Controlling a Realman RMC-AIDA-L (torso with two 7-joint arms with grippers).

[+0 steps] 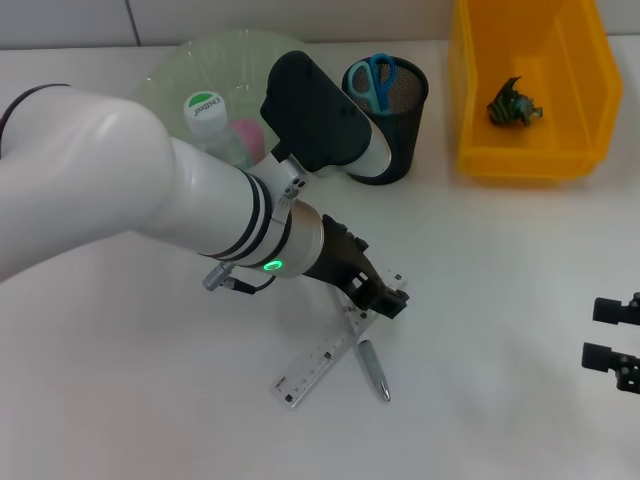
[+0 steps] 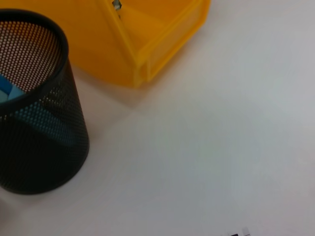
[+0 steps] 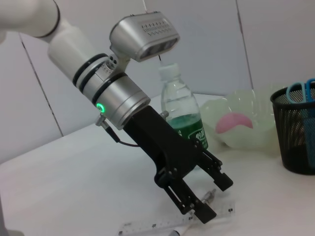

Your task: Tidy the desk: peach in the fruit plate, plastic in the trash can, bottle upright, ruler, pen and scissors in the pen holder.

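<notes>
My left gripper (image 1: 386, 297) hangs open low over the table, its fingers (image 3: 204, 213) astride the upper end of the clear ruler (image 1: 318, 366) and the tip of the silver pen (image 1: 373, 370). Both lie flat, crossing in a V. The bottle (image 1: 205, 110) stands upright by the green fruit plate (image 1: 175, 70), which holds the pink peach (image 3: 236, 122). Blue-handled scissors (image 1: 372, 78) stick out of the black mesh pen holder (image 1: 392, 140). Crumpled plastic (image 1: 514, 104) lies in the yellow trash can (image 1: 480, 150). My right gripper (image 1: 612, 336) sits open at the table's right edge.
The pen holder (image 2: 39, 137) and the yellow bin (image 2: 147, 54) stand close together behind my left gripper. White table surface stretches between the ruler and my right gripper. My left arm covers part of the plate in the head view.
</notes>
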